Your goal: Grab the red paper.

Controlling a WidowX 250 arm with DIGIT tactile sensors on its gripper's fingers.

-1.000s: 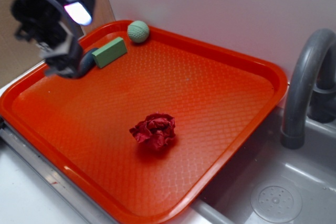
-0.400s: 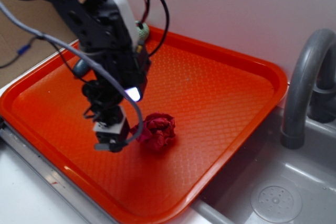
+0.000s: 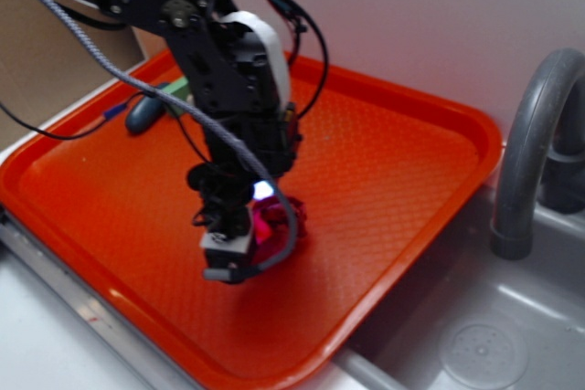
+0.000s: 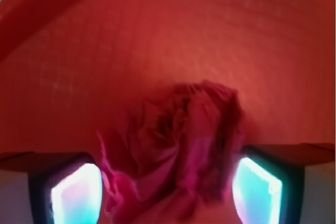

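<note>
The red paper (image 3: 275,222) is a crumpled crimson wad lying near the middle of the orange-red tray (image 3: 393,162); the arm covers most of it in the exterior view. My gripper (image 3: 245,258) has come down over it. In the wrist view the red paper (image 4: 178,140) fills the gap between the two lit pads (image 4: 76,192), with its left folds brushing the left pad and a thin gap at the right one. The gripper (image 4: 167,192) is open, its jaws standing wide on either side of the wad.
A dark grey-blue object (image 3: 144,114) and a corner of a green block (image 3: 179,89) lie at the tray's back left. A grey faucet (image 3: 526,152) rises at the right above the sink (image 3: 475,344). The tray has a raised rim all round.
The arm has swung from the tray's back left corner to the red paper and come down, so the open fingers now straddle the wad. The paper has not moved.
</note>
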